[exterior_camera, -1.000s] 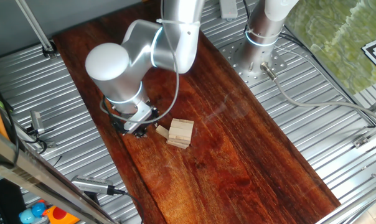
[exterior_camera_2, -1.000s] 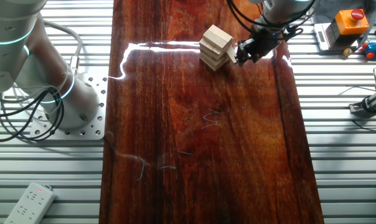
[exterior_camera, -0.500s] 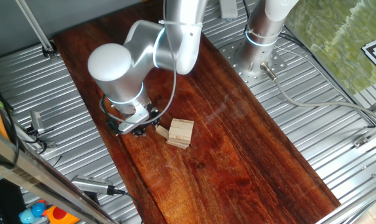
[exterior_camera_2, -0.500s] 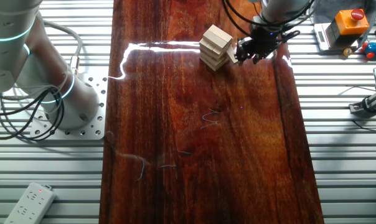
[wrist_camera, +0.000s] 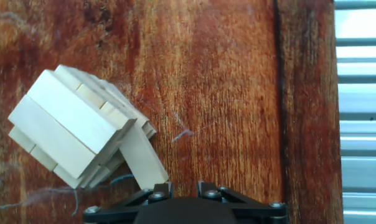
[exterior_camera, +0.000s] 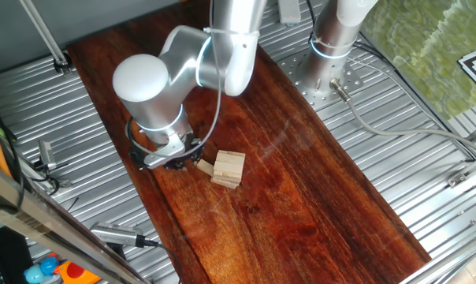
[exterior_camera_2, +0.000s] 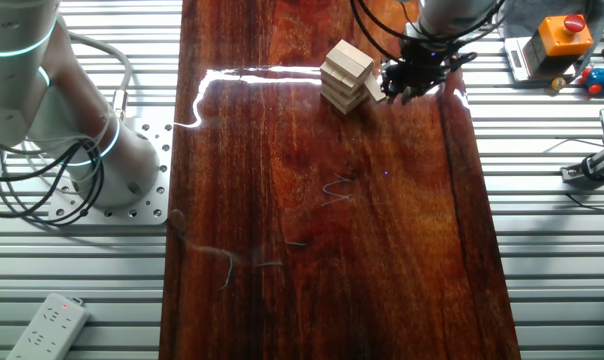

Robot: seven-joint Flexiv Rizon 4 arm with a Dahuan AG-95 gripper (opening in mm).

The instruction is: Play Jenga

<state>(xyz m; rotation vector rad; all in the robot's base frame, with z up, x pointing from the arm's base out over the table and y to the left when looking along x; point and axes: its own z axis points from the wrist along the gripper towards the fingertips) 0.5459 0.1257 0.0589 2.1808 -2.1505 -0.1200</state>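
Below, pale squared wooden Jenga (wrist_camera: 70, 127), grainy table (wrist_camera: 225, 74)

The Jenga (exterior_camera_2: 344, 73) stack sits on the counter (exterior_camera_2: 322, 250) near the middle. One block (wrist_camera: 141, 155) sticks out from its side. The jaws are right beside that block.

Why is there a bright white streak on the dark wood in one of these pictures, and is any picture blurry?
In the other fixed view, the white streak is glare on the glossy dark red wooden board, left of the pale tan wooden block stack. One fixed view shows only faint sheen on the board. The hand view is sharp on the stack, while the black gripper at the bottom edge looks soft.
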